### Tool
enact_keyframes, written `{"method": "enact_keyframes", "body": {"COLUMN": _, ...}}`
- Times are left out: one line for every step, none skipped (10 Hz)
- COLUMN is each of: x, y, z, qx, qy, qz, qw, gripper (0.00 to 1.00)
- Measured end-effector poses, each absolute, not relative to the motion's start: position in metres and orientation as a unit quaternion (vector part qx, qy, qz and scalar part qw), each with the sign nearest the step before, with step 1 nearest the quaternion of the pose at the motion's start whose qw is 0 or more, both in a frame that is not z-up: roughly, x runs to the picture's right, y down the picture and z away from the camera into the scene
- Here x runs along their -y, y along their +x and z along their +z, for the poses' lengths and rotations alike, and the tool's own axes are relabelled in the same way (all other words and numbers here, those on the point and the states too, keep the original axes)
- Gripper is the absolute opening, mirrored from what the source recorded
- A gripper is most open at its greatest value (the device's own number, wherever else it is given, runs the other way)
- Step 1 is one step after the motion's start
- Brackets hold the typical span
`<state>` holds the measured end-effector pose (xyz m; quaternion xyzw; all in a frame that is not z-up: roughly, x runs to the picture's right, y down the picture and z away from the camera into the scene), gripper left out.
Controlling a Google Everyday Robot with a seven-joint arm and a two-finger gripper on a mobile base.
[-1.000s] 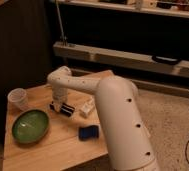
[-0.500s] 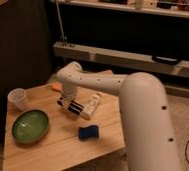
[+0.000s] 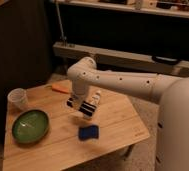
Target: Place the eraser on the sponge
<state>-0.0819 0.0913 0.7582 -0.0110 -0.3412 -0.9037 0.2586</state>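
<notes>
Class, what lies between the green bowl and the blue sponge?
Only bare table between bowl and sponge, in the camera view. The tool hangs above the table near the sponge.

From where I stand this looks like a robotics lab or workshop rather than a home. A heavy dark storage rack (image 3: pixel 119 56) with pale metal beams runs along the back wall, and assorted gear that I cannot make out sits on its upper shelf (image 3: pixel 133 7). The floor (image 3: pixel 147 107) is hard and speckled, like a utility room's. In front stands a low pale wooden table (image 3: pixel 124 121) set with only a few plain props, among them a round green bowl (image 3: pixel 31 125) and a small clear plastic cup (image 3: pixel 18 98). A bulky white robot arm (image 3: pixel 133 84) reaches over it, and its gripper (image 3: pixel 82 107) hangs above the middle of the tabletop.
</notes>
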Motion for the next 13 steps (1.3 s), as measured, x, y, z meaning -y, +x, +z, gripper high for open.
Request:
{"method": "enact_keyframes", "body": {"x": -0.102, "y": -0.083, "z": 0.755, "qx": 0.347, "qy": -0.011, "qz": -0.905, "qw": 0.248, "gripper": 0.0}}
{"method": "enact_keyframes", "body": {"x": -0.121, "y": -0.088, "z": 0.752, "qx": 0.353, "qy": -0.007, "qz": -0.906, "qw": 0.233, "gripper": 0.0}}
{"method": "enact_keyframes", "body": {"x": -0.141, "y": -0.088, "z": 0.752, "qx": 0.356, "qy": -0.004, "qz": -0.908, "qw": 0.223, "gripper": 0.0}}
{"method": "enact_keyframes", "body": {"x": -0.174, "y": -0.085, "z": 0.75, "qx": 0.359, "qy": 0.0, "qz": -0.908, "qw": 0.214, "gripper": 0.0}}
{"method": "enact_keyframes", "body": {"x": -0.196, "y": -0.077, "z": 0.745, "qx": 0.362, "qy": 0.002, "qz": -0.908, "qw": 0.212, "gripper": 0.0}}
{"method": "enact_keyframes", "body": {"x": -0.212, "y": -0.066, "z": 0.739, "qx": 0.362, "qy": 0.003, "qz": -0.908, "qw": 0.211, "gripper": 0.0}}
{"method": "enact_keyframes", "body": {"x": -0.221, "y": -0.055, "z": 0.735, "qx": 0.361, "qy": 0.002, "qz": -0.907, "qw": 0.216, "gripper": 0.0}}
{"method": "enact_keyframes", "body": {"x": -0.223, "y": -0.046, "z": 0.735, "qx": 0.358, "qy": 0.001, "qz": -0.907, "qw": 0.221, "gripper": 0.0}}
{"method": "enact_keyframes", "body": {"x": -0.221, "y": -0.042, "z": 0.736, "qx": 0.356, "qy": 0.001, "qz": -0.907, "qw": 0.224, "gripper": 0.0}}
{"method": "enact_keyframes", "body": {"x": -0.213, "y": -0.037, "z": 0.744, "qx": 0.353, "qy": 0.002, "qz": -0.908, "qw": 0.226, "gripper": 0.0}}
{"method": "enact_keyframes", "body": {"x": -0.206, "y": -0.033, "z": 0.753, "qx": 0.351, "qy": 0.003, "qz": -0.909, "qw": 0.225, "gripper": 0.0}}
{"method": "enact_keyframes", "body": {"x": -0.202, "y": -0.036, "z": 0.763, "qx": 0.352, "qy": 0.005, "qz": -0.91, "qw": 0.221, "gripper": 0.0}}
{"method": "enact_keyframes", "body": {"x": -0.2, "y": -0.045, "z": 0.771, "qx": 0.354, "qy": 0.009, "qz": -0.91, "qw": 0.215, "gripper": 0.0}}
